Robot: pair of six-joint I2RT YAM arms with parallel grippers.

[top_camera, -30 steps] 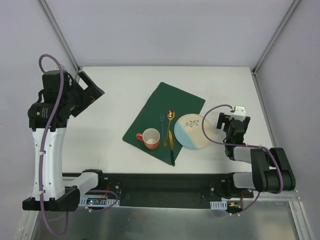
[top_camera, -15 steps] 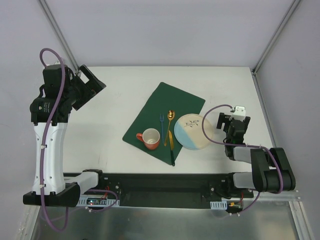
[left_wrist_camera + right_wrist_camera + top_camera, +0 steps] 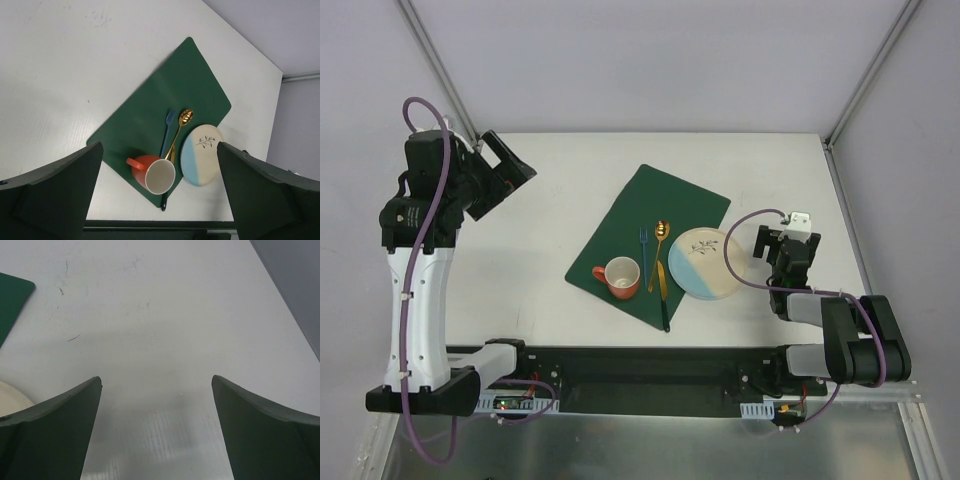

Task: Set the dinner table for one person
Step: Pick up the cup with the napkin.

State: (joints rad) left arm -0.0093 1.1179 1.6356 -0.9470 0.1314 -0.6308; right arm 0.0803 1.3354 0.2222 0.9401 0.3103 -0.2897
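Observation:
The white dinner table (image 3: 560, 210) carries a dark green placemat (image 3: 645, 225), lying at an angle. On the mat stand an orange mug (image 3: 620, 277), a blue fork (image 3: 643, 250), a gold spoon (image 3: 659, 250) and a dark-handled knife (image 3: 663, 295). A cream and blue plate (image 3: 706, 263) sits at the mat's right edge, partly off it. My left gripper (image 3: 505, 172) is open and empty, raised high over the table's far left. The left wrist view looks down on the mug (image 3: 155, 173) and the plate (image 3: 201, 155). My right gripper (image 3: 798, 222) is open and empty, low by the table's right side.
Grey walls and metal frame posts (image 3: 440, 70) enclose the table at the back and sides. The black rail (image 3: 640, 365) with the arm bases runs along the near edge. Bare white tabletop (image 3: 155, 340) fills the right wrist view.
My left arm has barely moved, gripper still open. The right arm and the items on the mat have not moved.

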